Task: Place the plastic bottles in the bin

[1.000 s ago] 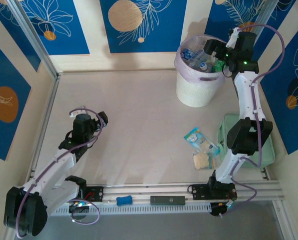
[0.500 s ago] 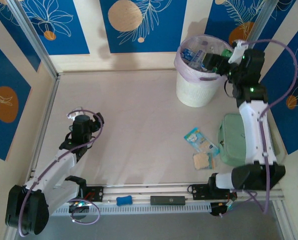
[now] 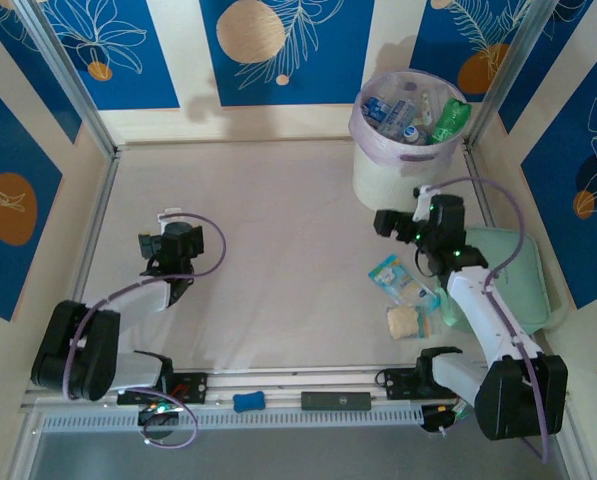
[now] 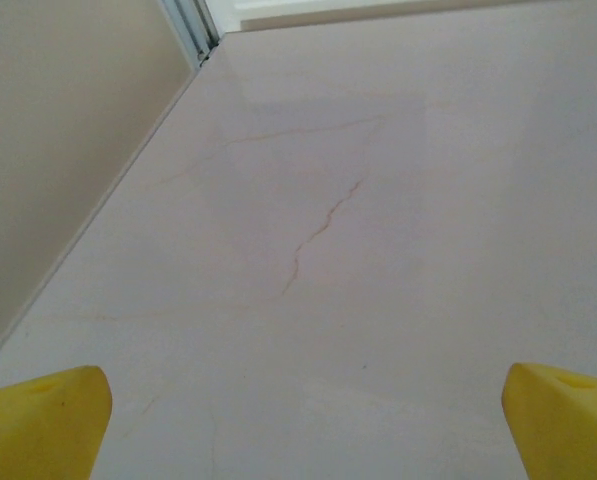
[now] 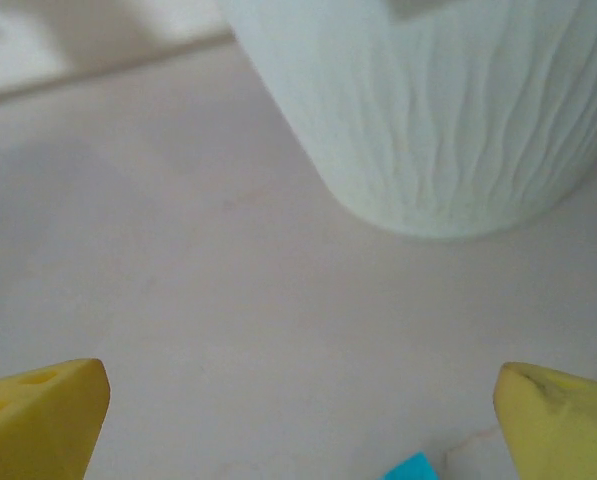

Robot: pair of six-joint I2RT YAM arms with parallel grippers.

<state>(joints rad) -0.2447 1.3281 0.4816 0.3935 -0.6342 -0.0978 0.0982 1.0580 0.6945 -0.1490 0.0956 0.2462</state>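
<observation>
Pale, faintly veined tabletop (image 3: 278, 260) stretched between cream walls set with blue leaf-print panels.

The left gripper (image 3: 168, 225) stood with its jaws spread wide and nothing between them. In its wrist view the two yellow fingertips (image 4: 38, 420) sat at the far corners, with bare table (image 4: 318, 220) between and ahead of them. The right gripper (image 3: 393, 225) was likewise released and empty. Its yellow fingertips (image 5: 38, 415) were wide apart over the table, facing the lower wall of the bin (image 5: 458, 120), near it but not touching.

The left arm lay folded low on the left side. Its elbow was drawn back toward the near-left corner and its forearm reached forward to the wrist. The right arm rose from its base at the near right, crossed the near-left part of the mint-green case (image 3: 518, 265) and bent forward-left, so that its wrist hung just in front of the bin (image 3: 388, 180).

The bin stood at the far right of the table, white and ribbed, with a pink-lilac liner over its rim. The plastic bottles (image 3: 403, 115) lay heaped inside it. Most were clear with blue labels, and a green bottle (image 3: 448, 118) leaned at the right of the rim.

A blue-and-white snack packet (image 3: 393, 275) and a tan biscuit piece (image 3: 403, 322) lay on the table below the right gripper, just left of the case. A blue corner of the packet (image 5: 410, 467) showed at the bottom of the right wrist view.
</observation>
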